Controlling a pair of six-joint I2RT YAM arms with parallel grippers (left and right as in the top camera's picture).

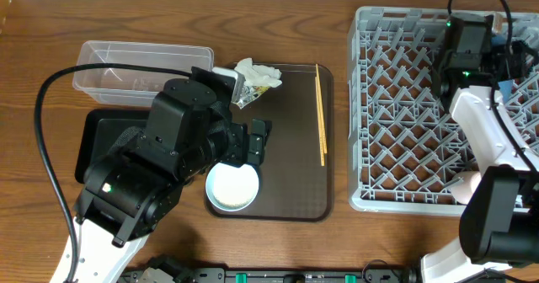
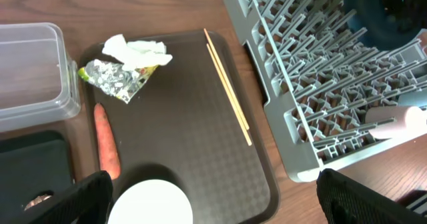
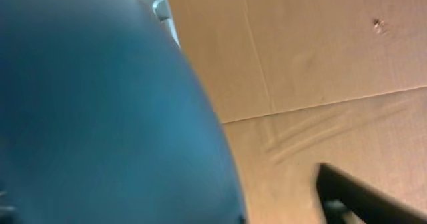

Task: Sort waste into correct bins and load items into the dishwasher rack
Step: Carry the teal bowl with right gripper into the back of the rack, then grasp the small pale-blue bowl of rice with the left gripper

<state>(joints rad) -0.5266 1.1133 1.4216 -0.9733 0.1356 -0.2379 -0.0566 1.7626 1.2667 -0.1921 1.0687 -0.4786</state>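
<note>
Left claw [image 2: 223,201] is spread wide above the smooth round white bowl [image 2: 150,204] on the pebbled brown tray [image 2: 187,137]. The tray also bears crumpled white paper [image 2: 137,49], a crinkled silvery foil wrapper [image 2: 117,79], a tapered orange carrot [image 2: 107,143] and thin wooden chopsticks [image 2: 227,84]. Right claw [image 1: 498,57] is over the pegged grey plastic rack [image 1: 396,123]. I cannot tell its grip, as a glossy blue plate [image 3: 100,104] blurs its view.

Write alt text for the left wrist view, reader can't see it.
A brown tray fills the centre, holding crumpled paper, a foil wrapper, a carrot, two chopsticks and, at the bottom edge, a white bowl. A clear tub and a black tray sit left, a grey dish rack right.
</note>
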